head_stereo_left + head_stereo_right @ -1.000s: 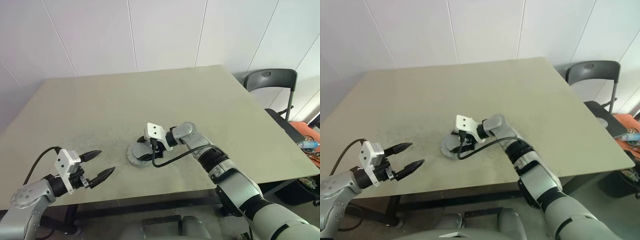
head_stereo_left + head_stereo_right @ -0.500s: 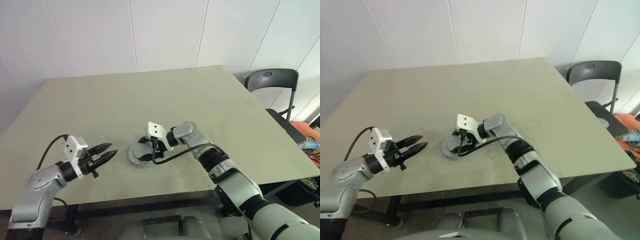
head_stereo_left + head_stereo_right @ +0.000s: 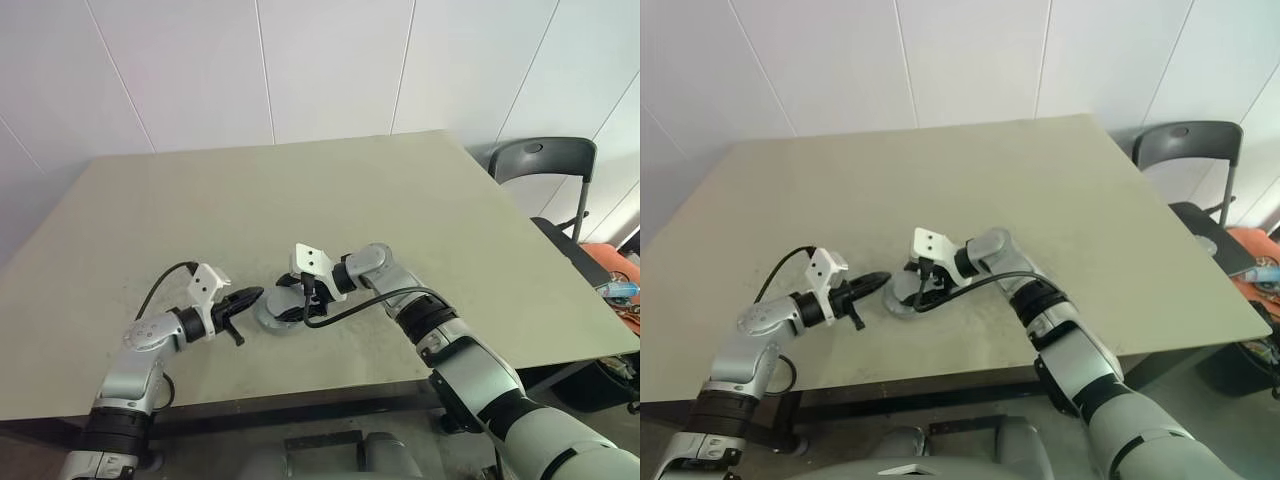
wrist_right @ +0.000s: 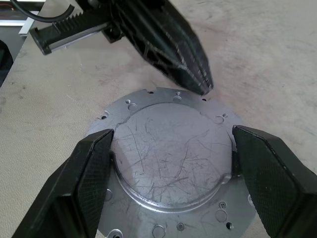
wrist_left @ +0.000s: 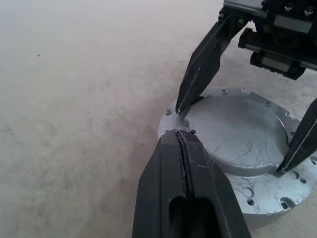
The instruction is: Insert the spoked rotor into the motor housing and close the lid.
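I'm keeping the right gripper (image 4: 171, 163) spread wide, jaws bracing either side of the raised centre of the motor housing (image 4: 173, 153) so it sits steady on the surface (image 3: 300, 200). I'm bringing the left gripper (image 5: 185, 163), jaws pressed together and empty, up against its flange rim, probably to nudge it.

My wide, matte beige table (image 3: 400, 200) carries one thing: a round, scratched silver metal housing (image 3: 280, 312), lying near its front edge.
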Controlling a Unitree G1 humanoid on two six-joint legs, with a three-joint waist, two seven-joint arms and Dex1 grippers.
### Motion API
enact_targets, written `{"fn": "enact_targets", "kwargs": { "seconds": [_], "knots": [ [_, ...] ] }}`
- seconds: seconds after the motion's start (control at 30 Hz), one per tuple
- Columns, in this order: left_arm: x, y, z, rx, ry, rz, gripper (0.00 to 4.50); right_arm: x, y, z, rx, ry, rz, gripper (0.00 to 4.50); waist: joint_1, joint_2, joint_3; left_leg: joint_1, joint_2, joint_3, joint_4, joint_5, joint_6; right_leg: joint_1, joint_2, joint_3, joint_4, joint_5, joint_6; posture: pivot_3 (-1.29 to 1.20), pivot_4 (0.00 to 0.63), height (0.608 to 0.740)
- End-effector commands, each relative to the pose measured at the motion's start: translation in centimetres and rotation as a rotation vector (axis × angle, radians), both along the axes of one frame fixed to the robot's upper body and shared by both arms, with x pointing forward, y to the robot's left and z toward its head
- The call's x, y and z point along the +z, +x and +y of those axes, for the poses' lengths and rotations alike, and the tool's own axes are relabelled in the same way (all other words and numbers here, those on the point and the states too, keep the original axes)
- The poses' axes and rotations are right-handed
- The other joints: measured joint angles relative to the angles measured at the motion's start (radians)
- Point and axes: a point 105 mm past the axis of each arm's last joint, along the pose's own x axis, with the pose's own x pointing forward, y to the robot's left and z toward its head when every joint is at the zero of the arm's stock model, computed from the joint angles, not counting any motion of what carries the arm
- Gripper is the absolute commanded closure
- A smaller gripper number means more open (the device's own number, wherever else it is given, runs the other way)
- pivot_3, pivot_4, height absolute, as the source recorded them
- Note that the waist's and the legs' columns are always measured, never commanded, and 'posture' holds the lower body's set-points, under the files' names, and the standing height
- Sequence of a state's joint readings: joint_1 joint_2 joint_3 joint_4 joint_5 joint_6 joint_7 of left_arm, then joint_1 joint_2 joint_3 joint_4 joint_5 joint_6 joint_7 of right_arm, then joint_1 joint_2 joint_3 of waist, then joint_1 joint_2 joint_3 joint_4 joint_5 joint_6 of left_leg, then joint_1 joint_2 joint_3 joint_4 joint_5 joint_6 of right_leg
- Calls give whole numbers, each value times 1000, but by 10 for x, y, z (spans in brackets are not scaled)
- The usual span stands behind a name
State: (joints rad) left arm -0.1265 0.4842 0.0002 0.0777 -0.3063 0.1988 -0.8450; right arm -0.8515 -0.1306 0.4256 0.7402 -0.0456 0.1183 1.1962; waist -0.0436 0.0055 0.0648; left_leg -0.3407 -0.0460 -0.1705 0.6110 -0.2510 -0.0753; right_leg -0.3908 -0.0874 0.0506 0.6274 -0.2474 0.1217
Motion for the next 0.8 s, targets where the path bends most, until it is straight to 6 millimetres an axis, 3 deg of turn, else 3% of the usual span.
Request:
{"fn": "enact_targets", "kwargs": {
  "seconds": [0.03,0.27,0.33,0.4,0.67,0.8],
  "knots": [
    [2,-1,-7,-33,22,17,4500,-11,-1,-6,-8,-60,24,1000,0,0,0,0,0,0,0,0,0,0,0,0,0,0,0,0,0,740],
    [1,-5,-12,-53,32,52,4500,-10,1,-5,-29,-57,16,1000,0,0,0,0,0,0,0,0,0,0,0,0,0,0,0,0,0,740],
    [1,-5,-13,-56,33,58,4500,-10,2,-6,-31,-58,21,249,0,0,0,0,0,0,0,0,0,0,0,0,0,0,0,0,0,740],
    [0,-6,-13,-56,41,66,4500,-5,1,-5,-28,-35,43,29,0,0,0,0,0,0,0,0,0,0,0,0,0,0,0,0,0,740],
    [4,-5,-16,-69,51,72,4500,39,11,-5,-81,124,71,29,1,0,0,-2,0,0,0,0,0,-1,0,0,0,0,0,0,0,740],
    [6,-5,-17,-76,53,69,4500,68,21,-24,-161,223,110,29,3,0,0,-3,0,0,0,0,0,-3,0,0,0,0,0,0,0,740]
  ]
}}
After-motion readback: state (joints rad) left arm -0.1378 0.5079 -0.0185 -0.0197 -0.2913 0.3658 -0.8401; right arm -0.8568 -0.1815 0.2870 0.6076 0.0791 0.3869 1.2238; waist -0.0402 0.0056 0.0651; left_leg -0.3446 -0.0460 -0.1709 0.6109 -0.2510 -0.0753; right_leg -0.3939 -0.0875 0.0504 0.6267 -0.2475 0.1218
